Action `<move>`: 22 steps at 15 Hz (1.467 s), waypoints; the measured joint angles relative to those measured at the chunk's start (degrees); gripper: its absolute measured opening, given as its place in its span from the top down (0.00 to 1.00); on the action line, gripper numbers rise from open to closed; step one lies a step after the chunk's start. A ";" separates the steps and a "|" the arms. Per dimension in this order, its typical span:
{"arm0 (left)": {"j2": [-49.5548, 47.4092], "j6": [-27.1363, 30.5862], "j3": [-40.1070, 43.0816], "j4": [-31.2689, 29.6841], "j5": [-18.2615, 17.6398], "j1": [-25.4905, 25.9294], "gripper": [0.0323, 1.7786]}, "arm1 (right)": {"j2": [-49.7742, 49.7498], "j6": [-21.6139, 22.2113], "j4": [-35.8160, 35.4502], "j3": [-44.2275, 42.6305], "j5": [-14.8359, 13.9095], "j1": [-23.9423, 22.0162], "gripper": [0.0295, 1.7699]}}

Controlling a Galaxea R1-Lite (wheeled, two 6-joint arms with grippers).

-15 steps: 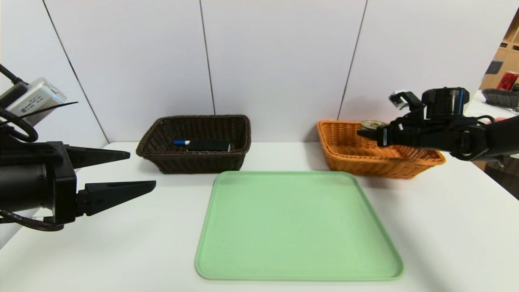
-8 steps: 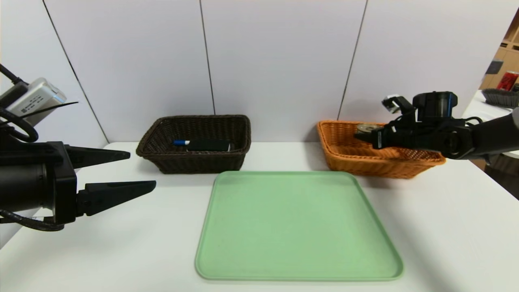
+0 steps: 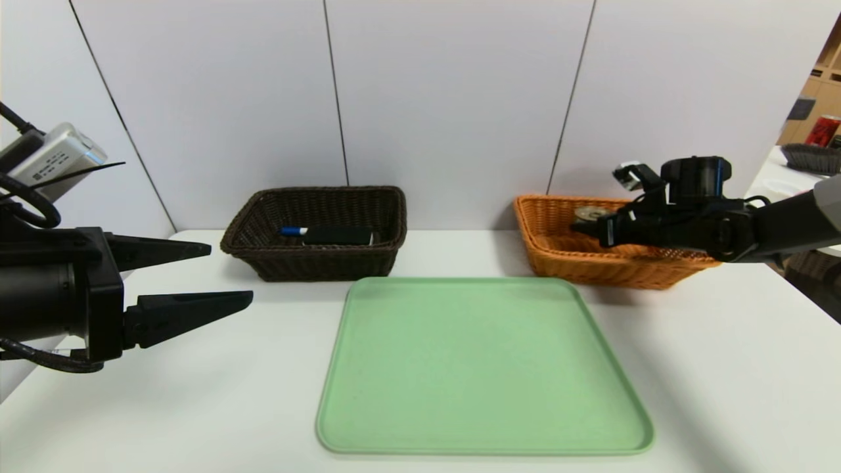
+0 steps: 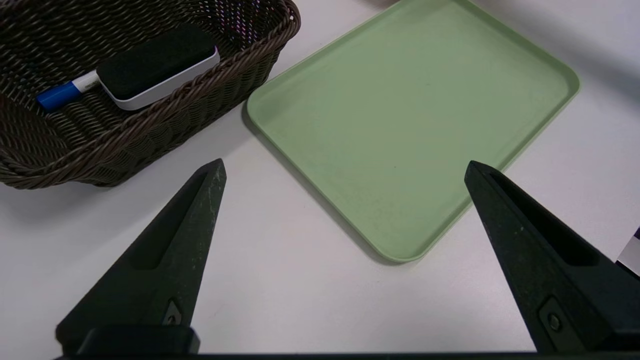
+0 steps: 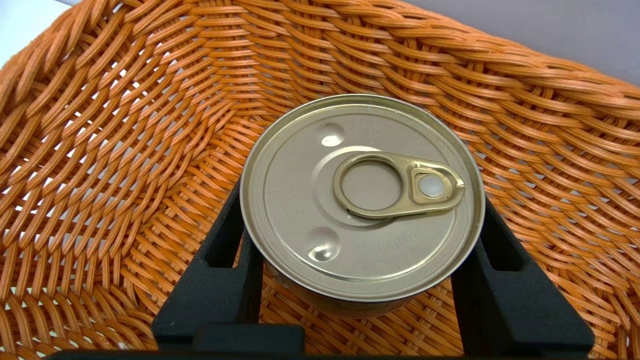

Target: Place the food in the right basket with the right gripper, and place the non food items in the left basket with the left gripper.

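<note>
The food, a small tin can (image 3: 589, 214) with a gold pull-tab lid (image 5: 362, 195), hangs inside the orange-tan right basket (image 3: 558, 263) (image 5: 125, 125), just above its woven floor. My right gripper (image 3: 587, 226) (image 5: 363, 210) is shut on the can's sides. A white marker with a blue cap (image 3: 294, 231) (image 4: 62, 93) and a black-felt eraser (image 3: 336, 235) (image 4: 155, 60) lie in the dark brown left basket (image 3: 315, 263) (image 4: 150, 135). At the table's left edge my left gripper (image 3: 230, 274) (image 4: 345, 167) stands open, holding nothing.
A bare green tray (image 3: 483, 368) (image 4: 410, 110) lies in the middle of the white table, in front of both baskets. Grey wall panels close off the back. Beyond the table's right edge are a red can (image 3: 824, 130) and another table.
My right gripper has come down and a little to the left with the can, from above the orange basket's rim to inside it. The left arm has not moved.
</note>
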 joint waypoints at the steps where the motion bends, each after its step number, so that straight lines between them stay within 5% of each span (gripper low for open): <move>1: 0.00 0.00 0.09 0.02 0.00 0.00 0.05 | 0.13 -0.02 0.00 -0.06 0.00 0.00 0.44; 10: -0.17 -0.01 -0.04 0.00 0.04 0.04 0.05 | 0.02 0.34 -0.06 -0.06 0.18 0.01 0.17; 17: -1.51 -1.91 -0.09 -0.02 0.34 0.15 0.05 | -6.40 0.78 3.30 0.38 0.27 0.00 0.09; 22: -4.36 -3.29 0.66 0.41 0.72 0.17 0.05 | -15.60 1.80 3.50 8.96 0.35 0.44 0.06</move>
